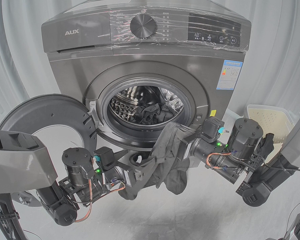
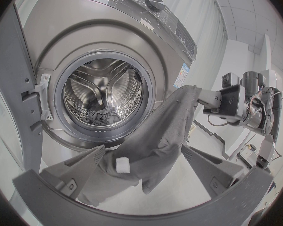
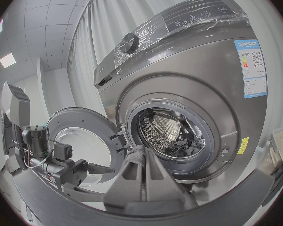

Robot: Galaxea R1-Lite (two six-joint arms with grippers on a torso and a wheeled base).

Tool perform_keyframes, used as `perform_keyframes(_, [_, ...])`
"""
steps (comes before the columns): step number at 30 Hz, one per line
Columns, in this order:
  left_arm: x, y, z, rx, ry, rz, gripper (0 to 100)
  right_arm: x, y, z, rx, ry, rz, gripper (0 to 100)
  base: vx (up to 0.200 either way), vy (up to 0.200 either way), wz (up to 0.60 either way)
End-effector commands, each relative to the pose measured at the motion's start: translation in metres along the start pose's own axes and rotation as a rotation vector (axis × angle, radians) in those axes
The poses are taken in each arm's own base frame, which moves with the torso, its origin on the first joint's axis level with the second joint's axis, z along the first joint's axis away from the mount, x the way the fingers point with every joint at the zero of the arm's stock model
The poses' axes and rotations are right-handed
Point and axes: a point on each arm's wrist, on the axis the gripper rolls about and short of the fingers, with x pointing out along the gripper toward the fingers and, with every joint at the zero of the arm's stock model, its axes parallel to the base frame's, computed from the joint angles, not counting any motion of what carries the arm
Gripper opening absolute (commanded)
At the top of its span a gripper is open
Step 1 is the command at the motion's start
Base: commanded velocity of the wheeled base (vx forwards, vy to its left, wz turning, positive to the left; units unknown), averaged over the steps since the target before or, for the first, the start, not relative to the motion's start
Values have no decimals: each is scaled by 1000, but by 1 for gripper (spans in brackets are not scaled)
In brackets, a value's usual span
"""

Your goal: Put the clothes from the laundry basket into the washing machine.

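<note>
One pair, the right fingers (image 3: pixel 160 179), is pressed together on the upper edge of a grey garment (image 1: pixel 166 154); the left fingers (image 2: pixel 81 167) stand wide apart with the cloth draped between them, gripping nothing. From there the garment hangs lengthwise down, just below and in front of the open drum (image 1: pixel 123 108) of the washing machine (image 1: pixel 76 74). The right arm looks nearer the mouth and better placed to carry it in.

The site was a staged test lab. White curtains (image 1: pixel 280 44) surrounded the washing machine (image 1: pixel 190 70); protective film (image 1: pixel 123 27) covered its control panel (image 1: pixel 210 30).
</note>
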Motion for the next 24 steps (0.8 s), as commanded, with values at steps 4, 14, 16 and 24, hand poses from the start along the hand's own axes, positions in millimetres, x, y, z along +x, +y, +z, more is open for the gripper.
perform_keyframes(4, [6,15,-21,47,70,43,100,-1,1,6,1,-17,1,0,0,0,0])
perform_keyframes(14, [4,24,-43,62,172,-8,100,-1,1,8,1,-23,2,0,0,0,0])
perform_keyframes(16, [4,25,-48,60,192,-28,100,-1,1,9,3,-28,3,0,0,0,0])
perform_keyframes(24, [6,27,-56,57,216,-34,100,1,2,17,4,-53,1,0,0,0,0])
